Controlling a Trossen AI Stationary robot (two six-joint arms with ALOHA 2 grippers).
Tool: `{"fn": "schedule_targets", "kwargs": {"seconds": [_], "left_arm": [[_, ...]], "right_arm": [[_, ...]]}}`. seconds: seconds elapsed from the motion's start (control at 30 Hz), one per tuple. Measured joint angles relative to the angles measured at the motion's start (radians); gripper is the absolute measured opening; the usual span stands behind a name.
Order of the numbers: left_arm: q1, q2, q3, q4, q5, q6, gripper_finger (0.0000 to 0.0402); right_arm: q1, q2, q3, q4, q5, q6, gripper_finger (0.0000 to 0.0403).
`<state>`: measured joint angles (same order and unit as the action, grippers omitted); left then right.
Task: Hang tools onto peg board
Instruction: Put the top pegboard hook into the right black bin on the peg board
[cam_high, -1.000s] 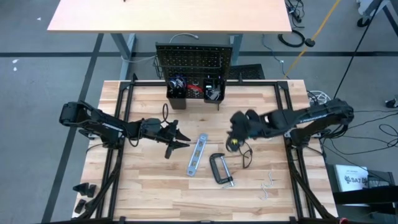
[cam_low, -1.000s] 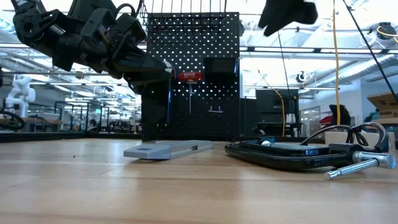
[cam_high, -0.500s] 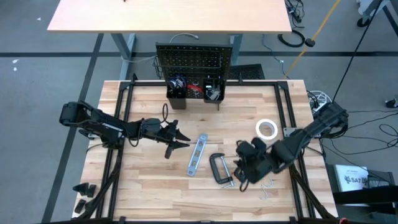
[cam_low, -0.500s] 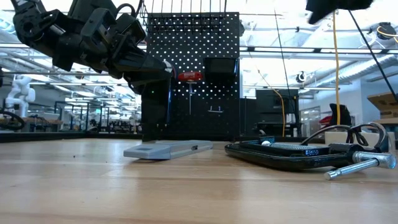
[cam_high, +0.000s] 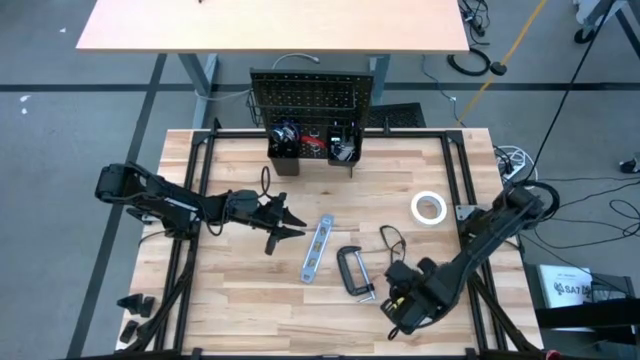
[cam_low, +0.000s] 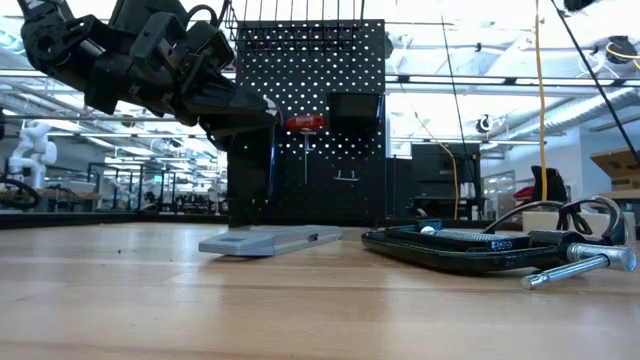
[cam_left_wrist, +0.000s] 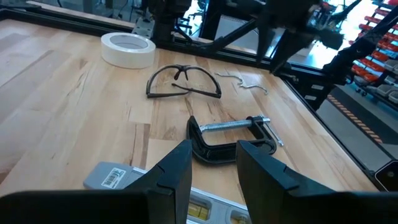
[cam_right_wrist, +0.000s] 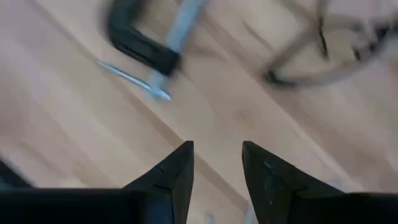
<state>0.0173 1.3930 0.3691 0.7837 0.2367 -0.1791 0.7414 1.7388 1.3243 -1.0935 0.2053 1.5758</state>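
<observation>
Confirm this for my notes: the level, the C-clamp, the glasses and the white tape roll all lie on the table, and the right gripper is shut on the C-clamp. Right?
Not quite. The right gripper holds nothing: the right wrist view shows its fingers apart and empty above the table, with the C-clamp lying free. The level, glasses and white tape roll do lie on the table.

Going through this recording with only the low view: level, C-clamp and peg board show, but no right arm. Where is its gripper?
Observer: The right gripper hangs over the table's front right part, by the C-clamp's screw end, fingers apart, empty.
Operator: Any tape on the table?
Observer: Yes, a white tape roll lies flat near the right edge, apart from the glasses.
Operator: Is the left gripper holding anything?
Observer: No. The left gripper is open and empty, above the table left of the level.
</observation>
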Motion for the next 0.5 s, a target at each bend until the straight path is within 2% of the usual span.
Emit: {"fn": "schedule_targets", "kwargs": {"seconds": [0.13, 0.27, 0.37, 0.5], "left_arm": [[0.0, 0.0, 0.0, 0.001, 0.0, 0.0, 0.0121], [0.0, 0.0, 0.0, 0.002, 0.0, -0.001, 0.0121], [0.0, 0.0, 0.0, 0.003, 0.0, -0.001, 0.0121], [0.0, 0.0, 0.0, 0.002, 0.0, -0.001, 0.0121]], "right_arm": [[0.027, 0.03, 0.0, -0.115, -0.078, 0.092, 0.013], [0.061, 0.009, -0.014, -0.186, -0.1, 0.171, 0.013], [0.093, -0.048, -0.099, -0.146, -0.105, 0.238, 0.013], [0.135, -0.145, -0.283, 0.004, -0.111, 0.341, 0.013]]}}
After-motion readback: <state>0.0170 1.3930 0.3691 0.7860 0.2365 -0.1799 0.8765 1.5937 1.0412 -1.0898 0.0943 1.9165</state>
